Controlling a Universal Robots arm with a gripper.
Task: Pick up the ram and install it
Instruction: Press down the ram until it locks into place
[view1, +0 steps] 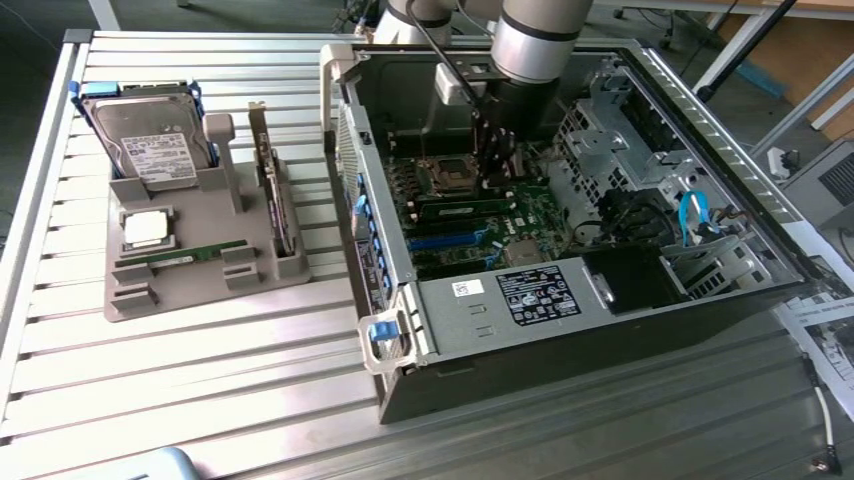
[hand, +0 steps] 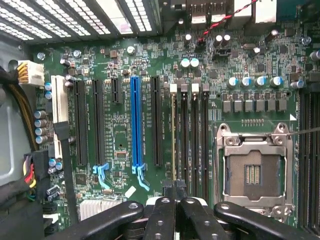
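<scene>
Wrist view: shut gripper (hand: 176, 192) pressing ram (hand: 173, 135) edge.

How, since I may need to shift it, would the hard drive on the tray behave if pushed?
The hard drive looks rigid and probably heavy, being metal-cased. Propped on edge in the tray, it might tip.

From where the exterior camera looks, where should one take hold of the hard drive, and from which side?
Grip the hard drive across its two blue-railed long edges, near the free upper end, coming from above. It leans back in the grey holder, whose posts enclose its lower end.
</scene>
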